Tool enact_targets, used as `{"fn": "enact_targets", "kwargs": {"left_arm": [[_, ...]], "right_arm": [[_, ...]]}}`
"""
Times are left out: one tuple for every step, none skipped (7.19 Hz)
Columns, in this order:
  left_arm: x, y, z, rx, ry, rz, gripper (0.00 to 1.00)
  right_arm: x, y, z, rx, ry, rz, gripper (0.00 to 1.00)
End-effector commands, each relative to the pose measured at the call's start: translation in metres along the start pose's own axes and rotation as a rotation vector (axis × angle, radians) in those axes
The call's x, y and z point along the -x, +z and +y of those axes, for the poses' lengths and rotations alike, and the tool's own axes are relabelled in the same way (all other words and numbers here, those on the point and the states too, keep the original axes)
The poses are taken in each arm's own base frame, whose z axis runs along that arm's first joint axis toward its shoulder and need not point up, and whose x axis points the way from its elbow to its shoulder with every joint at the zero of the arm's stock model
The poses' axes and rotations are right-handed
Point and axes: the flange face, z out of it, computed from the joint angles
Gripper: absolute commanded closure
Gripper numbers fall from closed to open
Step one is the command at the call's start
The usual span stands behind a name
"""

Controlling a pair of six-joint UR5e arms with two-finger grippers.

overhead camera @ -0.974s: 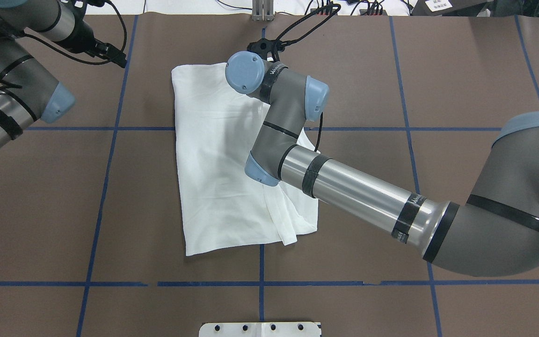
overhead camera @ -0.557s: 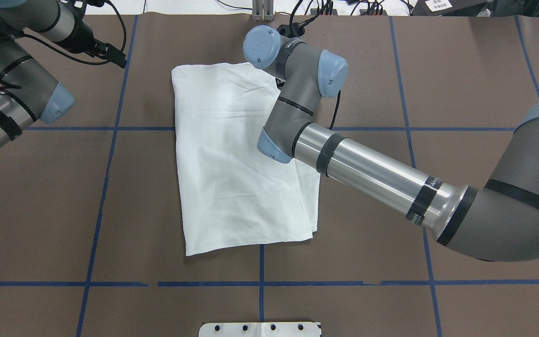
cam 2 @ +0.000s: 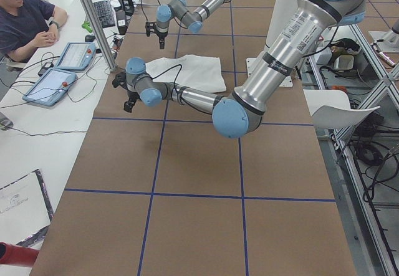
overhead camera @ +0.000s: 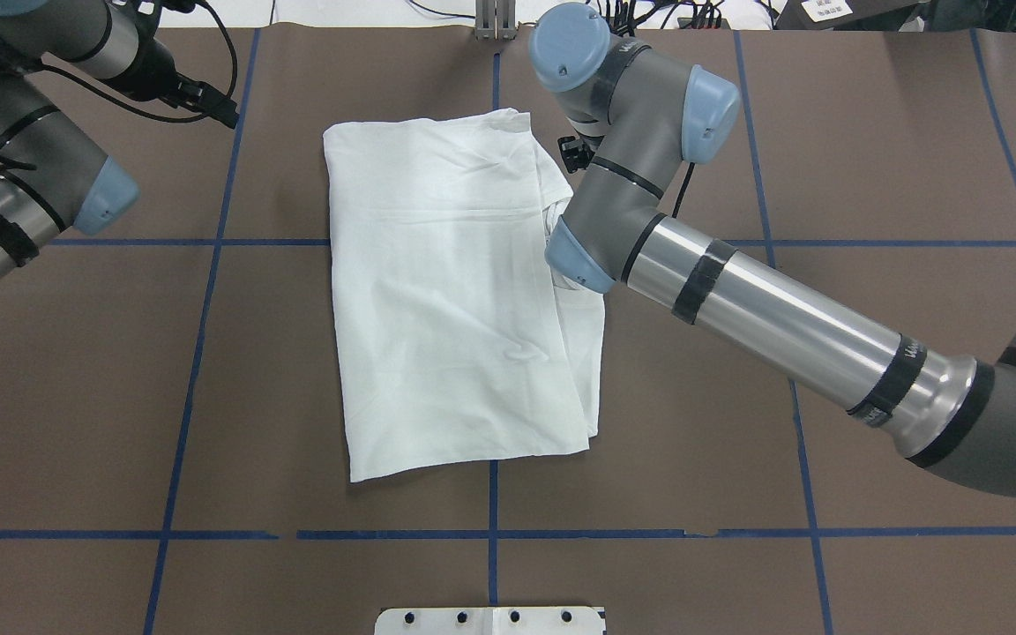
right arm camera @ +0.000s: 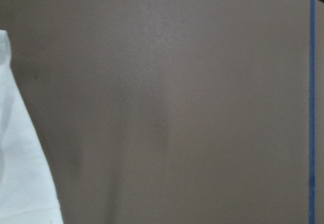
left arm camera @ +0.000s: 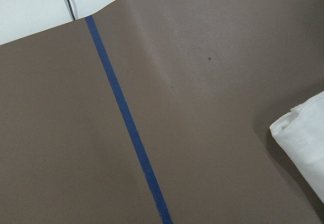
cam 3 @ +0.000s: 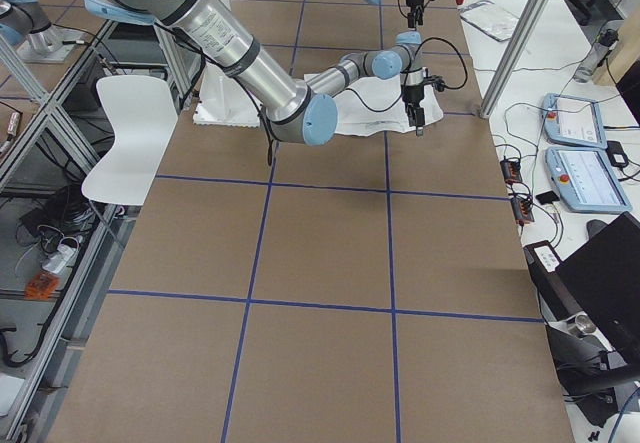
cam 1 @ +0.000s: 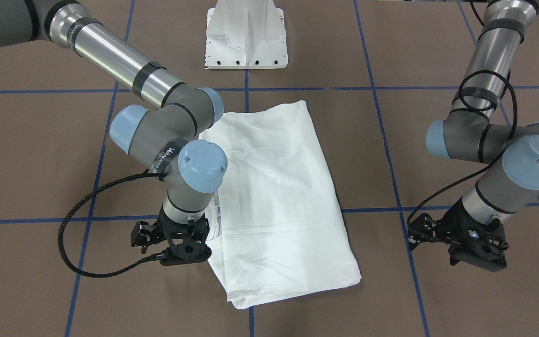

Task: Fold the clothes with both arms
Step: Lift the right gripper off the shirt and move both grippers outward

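White folded T-shirt flat on brown table

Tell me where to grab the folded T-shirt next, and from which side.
I'd take the T-shirt by the two corners of its far short edge, left pincer from the left, right pincer from the right. It lies as a flat long rectangle, and each pincer hangs beside that end.
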Motion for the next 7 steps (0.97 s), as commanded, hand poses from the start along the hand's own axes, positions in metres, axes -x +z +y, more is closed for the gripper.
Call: {"fn": "enact_targets", "kwargs": {"left_arm": [[-0.019,-0.029,0.033,-0.004,-0.025,0.084,0.00],[-0.040,-0.041,0.050,-0.008,-0.070,0.120,0.00],[-0.076,-0.040,0.086,0.015,-0.098,0.162,0.00],[-0.111,-0.049,0.117,0.037,-0.141,0.209,0.00],[-0.146,-0.054,0.152,0.076,-0.162,0.256,0.00],[-0.174,-0.059,0.184,0.119,-0.208,0.290,0.00],[-0.196,-0.065,0.209,0.126,-0.212,0.299,0.00]], "right_arm": [[-0.048,-0.019,0.046,-0.031,0.077,-0.167,0.00],[-0.073,-0.032,0.079,-0.047,0.098,-0.238,0.00],[-0.103,-0.045,0.116,-0.061,0.119,-0.276,0.00],[-0.128,-0.061,0.150,-0.063,0.220,-0.310,0.00],[-0.134,-0.085,0.165,-0.084,0.296,-0.373,0.00],[-0.141,-0.085,0.191,-0.089,0.355,-0.437,0.00],[-0.161,-0.071,0.228,-0.085,0.390,-0.480,0.00]]}}
